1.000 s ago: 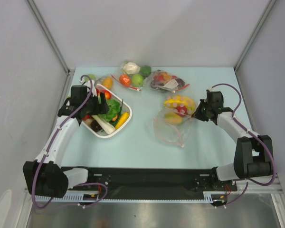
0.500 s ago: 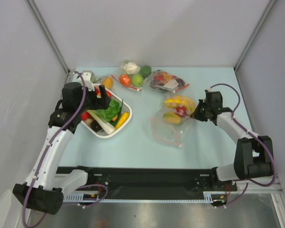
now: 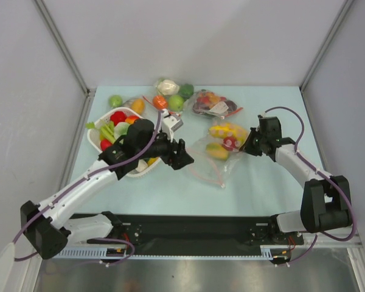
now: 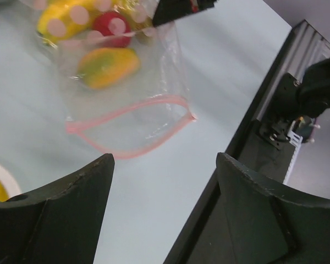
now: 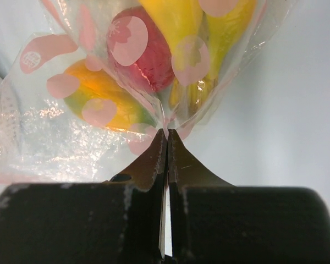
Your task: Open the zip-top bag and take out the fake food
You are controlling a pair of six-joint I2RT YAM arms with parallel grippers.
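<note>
Basket of toy produce sits at the left of the pale table, with the left arm stretched across its near side. Left gripper hangs just right of the basket, jaws spread wide and nothing between them. Its wrist view shows both fingers apart above bare tabletop, the bag's mouth just ahead.

Bag lies at mid-table, near that gripper but not touching it. Its pink zip strip is parted into an open loop facing the left arm. Inside, toward the closed end, sit a yellow banana bunch, a red piece and an orange-yellow fruit — the fruit nearest the mouth.

Right gripper has its jaws pressed together on a pinch of the bag's plastic at that closed end. Its wrist camera shows the film gathered between the fingertips, red piece and banana just beyond.

Cauliflower bag and a bag of dark items lie along the back of the table — well apart from both grippers.
</note>
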